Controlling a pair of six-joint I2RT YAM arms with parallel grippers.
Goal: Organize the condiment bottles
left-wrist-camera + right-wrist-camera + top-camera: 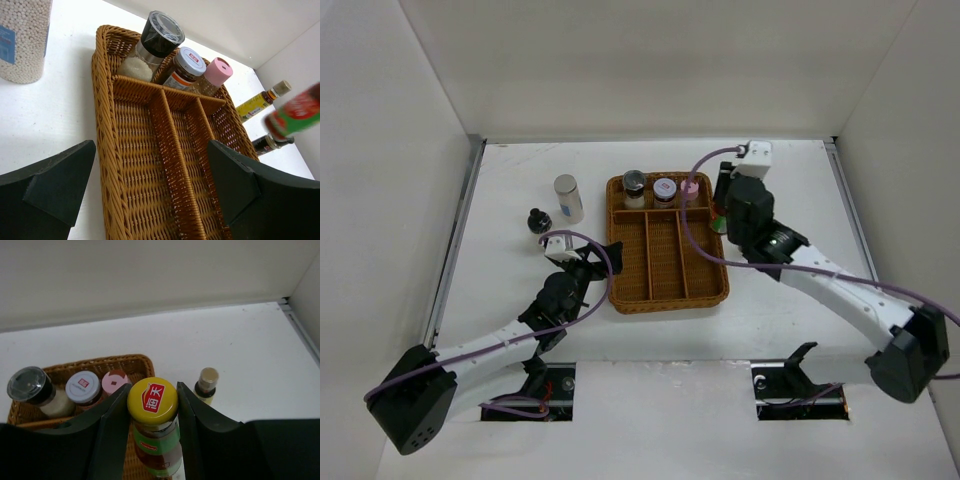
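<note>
My right gripper (153,402) is shut on a yellow-capped bottle (152,398) with a green and red label, held just off the right rim of the wicker tray (620,250); it shows blurred in the left wrist view (295,116). In the tray's back compartment stand a black-capped grinder (634,186), a grey-capped jar (664,189) and a pink-capped bottle (689,188). A white cylinder (568,198) and a small black-capped bottle (538,220) stand left of the tray. My left gripper (150,185) is open and empty at the tray's left front.
A small beige-capped yellow bottle (206,385) and a dark bottle (270,143) are on the table right of the tray. The tray's three long front compartments (145,165) hold nothing. White walls enclose the table on three sides.
</note>
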